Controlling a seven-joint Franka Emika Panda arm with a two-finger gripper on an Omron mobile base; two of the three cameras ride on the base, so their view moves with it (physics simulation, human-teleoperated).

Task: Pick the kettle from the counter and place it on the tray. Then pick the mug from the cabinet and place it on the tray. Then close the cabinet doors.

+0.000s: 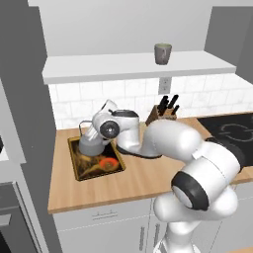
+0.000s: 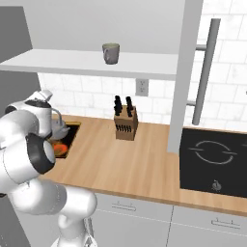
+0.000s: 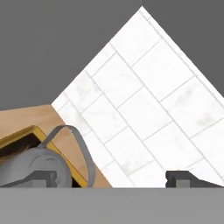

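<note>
The grey kettle (image 1: 90, 146) stands inside the gold-rimmed tray (image 1: 79, 173) at the left of the wooden counter (image 1: 143, 180). In the hand view its rounded body (image 3: 26, 168) and wire handle (image 3: 81, 146) sit at the lower left, over the tray's rim (image 3: 50, 142). My gripper (image 3: 111, 179) is open just above the kettle, jaws wide apart, with the handle close to the left fingertip (image 3: 41, 177); nothing is gripped. The grey-green mug (image 1: 162, 53) (image 2: 110, 53) stands on the cabinet's pale shelf (image 1: 123, 66). Both cabinet doors stand open; one (image 2: 185, 72) shows edge-on.
A knife block (image 1: 163, 111) (image 2: 125, 123) stands against the tiled wall, right of the tray. The black stovetop (image 1: 232, 128) (image 2: 212, 154) lies at the right end. A wall outlet (image 2: 141, 87) sits under the shelf. My own arm spans the counter's middle.
</note>
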